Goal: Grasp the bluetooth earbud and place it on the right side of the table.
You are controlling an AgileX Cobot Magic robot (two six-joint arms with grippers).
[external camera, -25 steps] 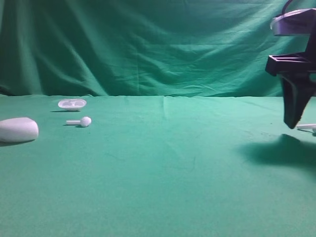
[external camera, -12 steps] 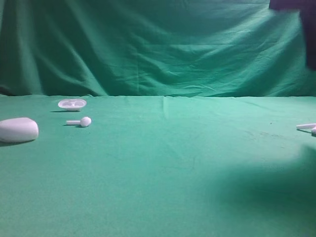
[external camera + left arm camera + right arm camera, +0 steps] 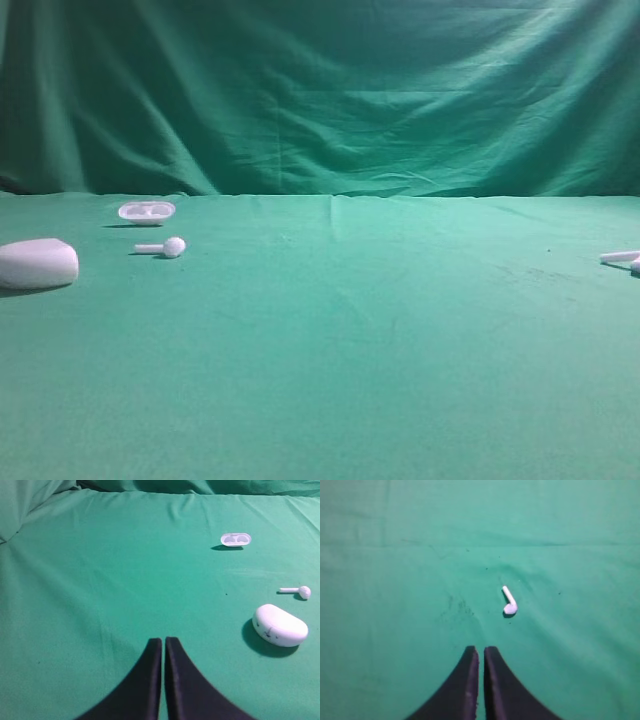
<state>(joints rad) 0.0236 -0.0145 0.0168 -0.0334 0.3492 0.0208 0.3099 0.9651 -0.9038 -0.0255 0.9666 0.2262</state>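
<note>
While the right gripper (image 3: 480, 652) is closed, the bluetooth earbud (image 3: 509, 602) lies apart.

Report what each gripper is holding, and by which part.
Nothing is held. The left gripper and right gripper are both shut with nothing between the fingers. One bluetooth earbud lies loose on the table ahead of the right gripper.

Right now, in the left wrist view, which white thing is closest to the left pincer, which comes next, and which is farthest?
From the left pincer, whose jaws are shut:
1. The big case shell, low on the right.
2. The earbud, just beyond the shell, at the right edge.
3. The flat oval tray, far up the table.
</note>
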